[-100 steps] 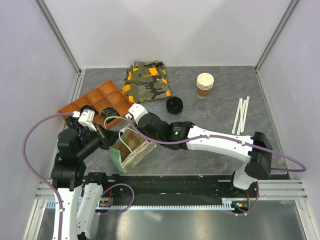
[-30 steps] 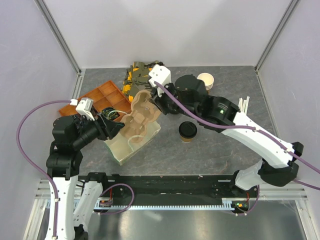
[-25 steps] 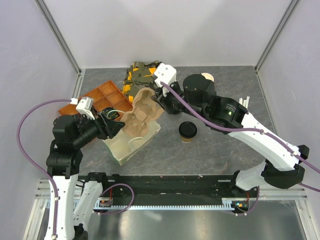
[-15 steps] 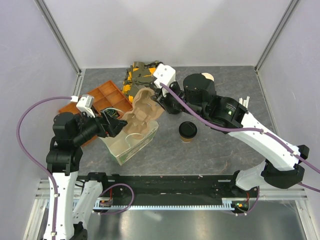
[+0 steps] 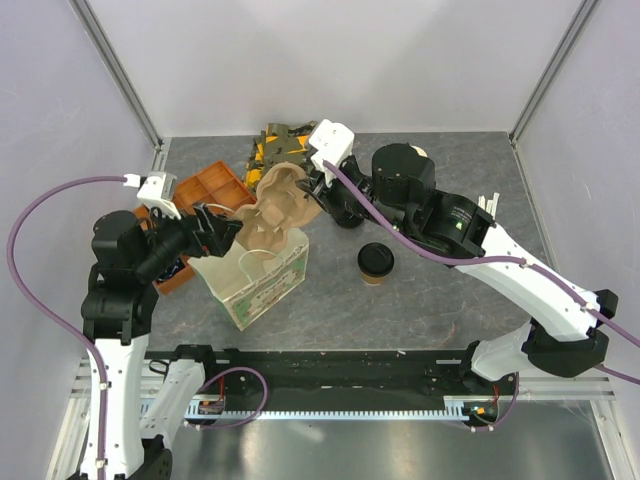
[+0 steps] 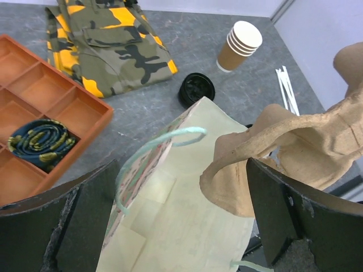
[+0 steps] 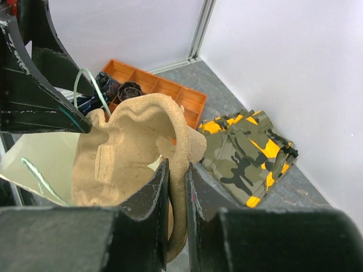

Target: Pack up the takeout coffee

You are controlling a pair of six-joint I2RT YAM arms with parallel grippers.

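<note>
My left end effector (image 5: 220, 230) released, wide at paper bag (image 5: 262, 282) mouth | my right end effector (image 7: 177, 170) grasping pulp cup carrier (image 5: 280, 200) over bag | takeout coffee (image 5: 376, 260) upright on grey speckled bench (image 5: 440, 300), right of bag | pale walls (image 5: 350, 60) around

Grey stone-look tabletop (image 5: 420, 310), white walls (image 5: 330, 60).

We see a matt, grey-mottled worktop (image 5: 450, 300). The bag (image 5: 262, 285) is smooth pale paper with thin green cord handles (image 6: 195, 131); the carrier (image 5: 280, 200) is rough, fibrous brown pulp. The coffee (image 5: 376, 266) is matt kraft paper under a black plastic lid (image 5: 376, 256). The left tray (image 5: 215, 185) looks like smooth orange plastic, the far camouflage cloth (image 6: 108, 39) soft and woven.
</note>
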